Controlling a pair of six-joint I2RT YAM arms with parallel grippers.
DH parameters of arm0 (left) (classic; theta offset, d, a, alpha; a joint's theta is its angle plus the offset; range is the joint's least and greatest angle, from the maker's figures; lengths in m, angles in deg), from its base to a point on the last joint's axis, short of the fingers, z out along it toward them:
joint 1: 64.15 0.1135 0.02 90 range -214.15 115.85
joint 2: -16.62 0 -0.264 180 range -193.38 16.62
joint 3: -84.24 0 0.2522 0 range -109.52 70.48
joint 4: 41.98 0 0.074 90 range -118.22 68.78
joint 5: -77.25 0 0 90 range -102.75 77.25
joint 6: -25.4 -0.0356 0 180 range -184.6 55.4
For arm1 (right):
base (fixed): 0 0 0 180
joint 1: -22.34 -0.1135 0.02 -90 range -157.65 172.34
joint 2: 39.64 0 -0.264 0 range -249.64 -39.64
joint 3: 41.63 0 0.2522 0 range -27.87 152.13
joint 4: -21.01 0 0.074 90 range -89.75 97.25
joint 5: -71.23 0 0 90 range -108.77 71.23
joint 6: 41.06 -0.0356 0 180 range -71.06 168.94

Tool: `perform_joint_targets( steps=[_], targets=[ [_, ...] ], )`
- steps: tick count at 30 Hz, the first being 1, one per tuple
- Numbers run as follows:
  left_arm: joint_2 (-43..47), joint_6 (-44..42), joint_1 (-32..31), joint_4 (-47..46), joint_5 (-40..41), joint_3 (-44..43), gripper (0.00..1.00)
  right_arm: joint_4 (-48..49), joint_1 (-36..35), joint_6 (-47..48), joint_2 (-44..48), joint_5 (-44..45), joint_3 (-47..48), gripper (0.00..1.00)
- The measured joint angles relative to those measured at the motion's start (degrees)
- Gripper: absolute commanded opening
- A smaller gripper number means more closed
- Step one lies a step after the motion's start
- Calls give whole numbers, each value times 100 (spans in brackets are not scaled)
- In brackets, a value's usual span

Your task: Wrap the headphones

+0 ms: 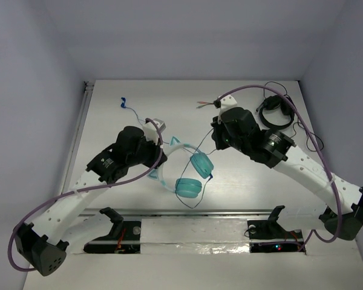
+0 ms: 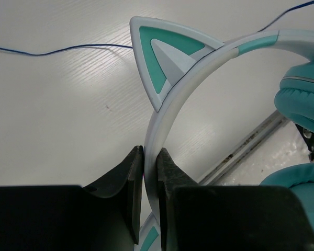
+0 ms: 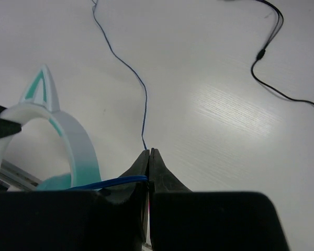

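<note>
The headphones have teal ear cups and a white headband with a cat ear. They hang just above the table's middle. My left gripper is shut on the headband, which passes between its fingers. In the top view the left gripper sits at the band's left end. My right gripper is shut on the thin blue-dark cable. One strand runs left from its jaws toward the headphones. The other runs off across the table to the blue plug. The right gripper hovers right of the ear cups.
Small black headphones lie at the back right, their black cable trailing over the table. A loose cable with red tips lies at the back centre. A metal rail marks the table's near edge.
</note>
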Motion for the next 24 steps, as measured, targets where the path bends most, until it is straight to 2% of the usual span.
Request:
perform_joint_targets(
  steps=[7, 10, 16, 24],
  targets=[
    [125, -24, -2, -83, -518, -15, 0, 1012, 223, -11, -289, -306, -570, 0],
    [184, 31, -2, -76, -417, -131, 0, 1565, 374, -146, -68, -490, -1305, 0],
    [304, 291, -2, -258, -66, -592, 0, 2855, 501, -638, 962, -1071, -2898, 0],
    [304, 660, -2, -671, 79, -1021, 0, 4940, 501, -1174, 1019, -2035, -4164, 0]
  ],
)
